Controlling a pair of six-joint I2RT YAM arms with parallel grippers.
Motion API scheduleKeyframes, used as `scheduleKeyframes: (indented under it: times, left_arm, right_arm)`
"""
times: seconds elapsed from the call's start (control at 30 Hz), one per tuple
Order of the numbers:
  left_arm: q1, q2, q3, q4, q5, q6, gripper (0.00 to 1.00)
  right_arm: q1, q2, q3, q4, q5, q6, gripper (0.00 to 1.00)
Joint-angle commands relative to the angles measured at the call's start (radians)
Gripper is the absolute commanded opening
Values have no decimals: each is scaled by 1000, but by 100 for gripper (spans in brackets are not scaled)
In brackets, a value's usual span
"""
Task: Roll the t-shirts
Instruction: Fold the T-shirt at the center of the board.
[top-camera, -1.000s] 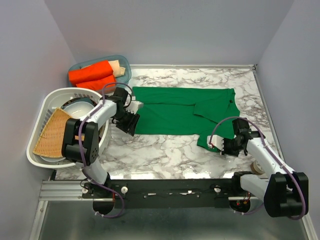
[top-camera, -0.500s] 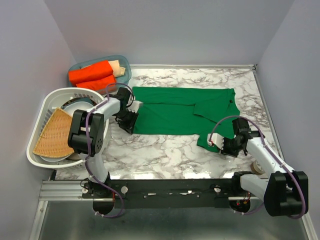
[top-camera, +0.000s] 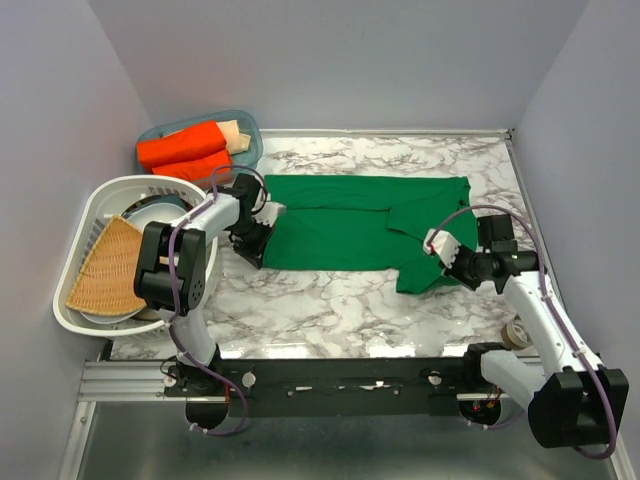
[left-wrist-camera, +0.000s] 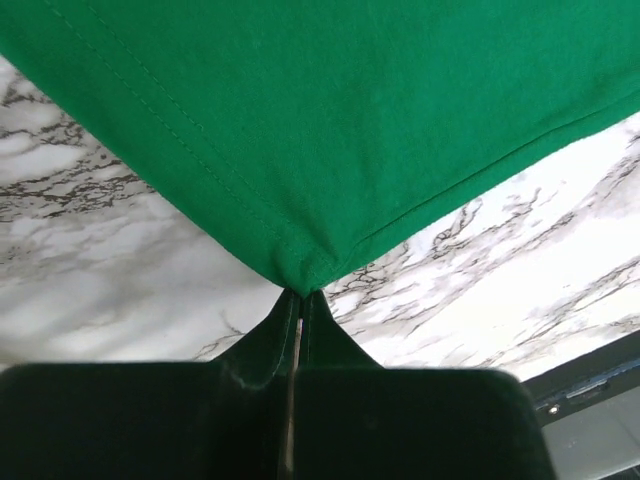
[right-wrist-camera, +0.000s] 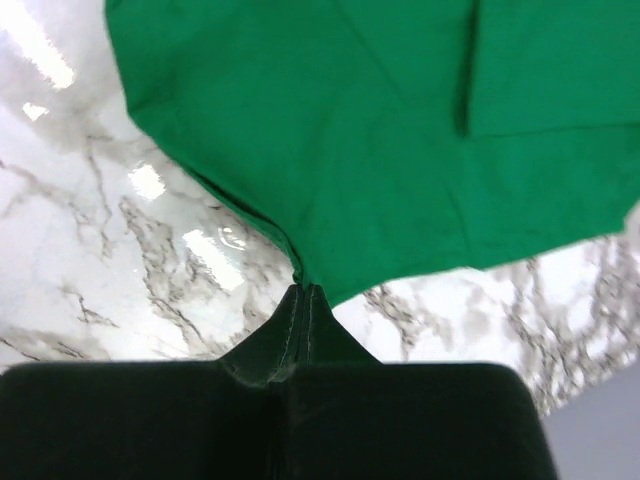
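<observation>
Both clenched: left fingers (left-wrist-camera: 270, 340) are gripping the near-left corner of the green t-shirt (top-camera: 350, 220), and right fingers (right-wrist-camera: 330, 335) are pinching its near-right edge. The shirt is lying spread across the marble counter (top-camera: 320, 305), right end folded over.

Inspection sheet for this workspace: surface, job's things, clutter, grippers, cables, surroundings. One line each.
Surface: marble-patterned table, glossy, with light glare in both wrist views.
Job's things: green t-shirt lying flat across the middle, its right end folded over itself.
Clutter: white basket at the left edge holding a woven fan-shaped piece; blue tub at the far left with orange rolled cloth; small ring-shaped object near the right arm, too small to identify.
Grippers: left gripper shut on a shirt corner; right gripper shut on the shirt's edge.
Cables: purple cables looping along both arms, clear of the shirt.
Surroundings: plain walls on three sides.
</observation>
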Motion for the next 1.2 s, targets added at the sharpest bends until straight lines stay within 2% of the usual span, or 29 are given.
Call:
scheduleKeyframes:
  times: [0.0, 0.2, 0.37, 0.57, 0.9, 1.17]
  left_arm:
    - [-1, -26, 97, -31, 5, 2, 0]
    - [-1, 22, 234, -30, 19, -12, 0]
    - [8, 51, 274, -14, -12, 0, 0]
    - [31, 81, 322, -5, -63, 3, 0]
    - [54, 222, 548, -37, -104, -14, 0]
    - [54, 325, 691, -66, -158, 12, 0]
  right_arm:
    - [-11, -49, 63, -1, 105, 110, 1]
    - [-40, -25, 143, 79, 212, 179, 1]
    - [-92, 46, 216, 203, 277, 261, 1]
    - [-154, 165, 313, 263, 271, 301, 1]
    - [-163, 388, 457, 314, 251, 283, 1]
    - [-163, 607, 692, 256, 210, 282, 1]
